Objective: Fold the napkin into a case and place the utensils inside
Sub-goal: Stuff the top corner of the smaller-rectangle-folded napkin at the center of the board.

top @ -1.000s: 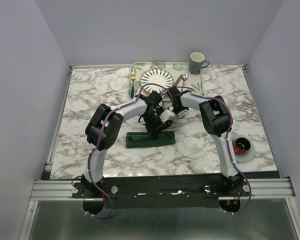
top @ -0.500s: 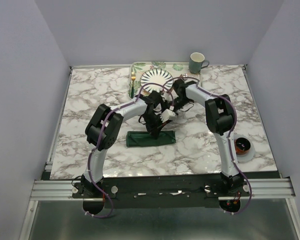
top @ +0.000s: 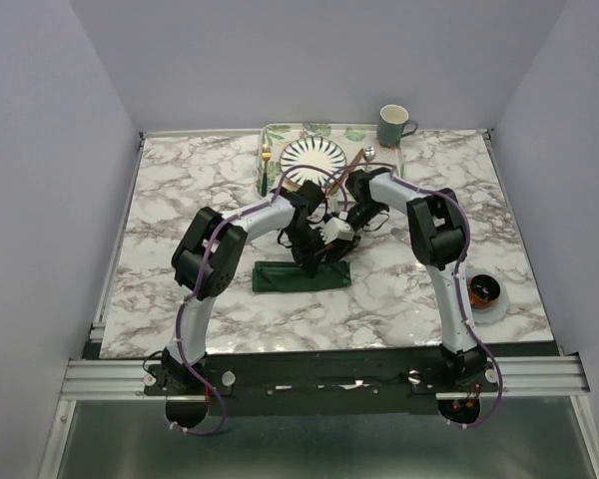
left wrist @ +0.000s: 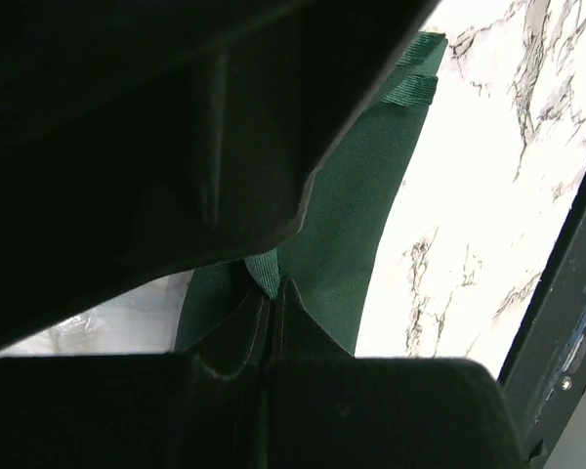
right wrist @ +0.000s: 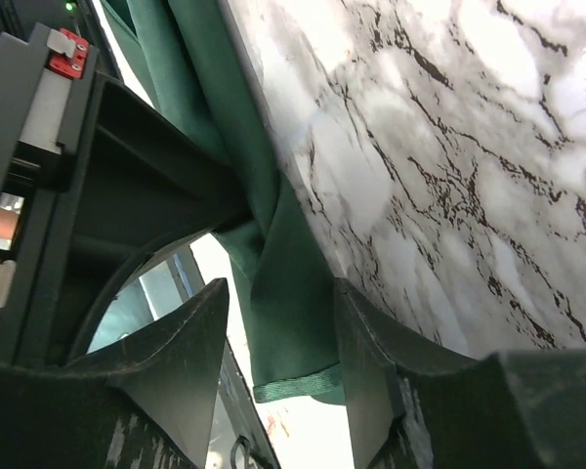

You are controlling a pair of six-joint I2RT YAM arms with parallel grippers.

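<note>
In the top view the fork (top: 266, 163) lies at the left edge of the tray (top: 331, 131), upper centre, well apart from the napkin (top: 280, 280). The napkin lies as a narrow green strip on the table (top: 180, 190) at mid-frame. The left gripper (top: 315, 255) stands over the strip's right half, and its wrist view shows the fingers (left wrist: 225, 332) pressed together on a raised ridge of cloth. Just to its right, the right gripper (top: 342, 238) is spread. In its wrist view the napkin's hemmed edge passes between the two fingers (right wrist: 190, 337) without being pinched. By the look of it, the pocket is being opened. The left pinch should be firm and low so the layers do not slide. The right fingers should close on the top layer only, near the hem, and lift gently. The spoon (top: 369, 154) lies at the tray's right side.
</note>
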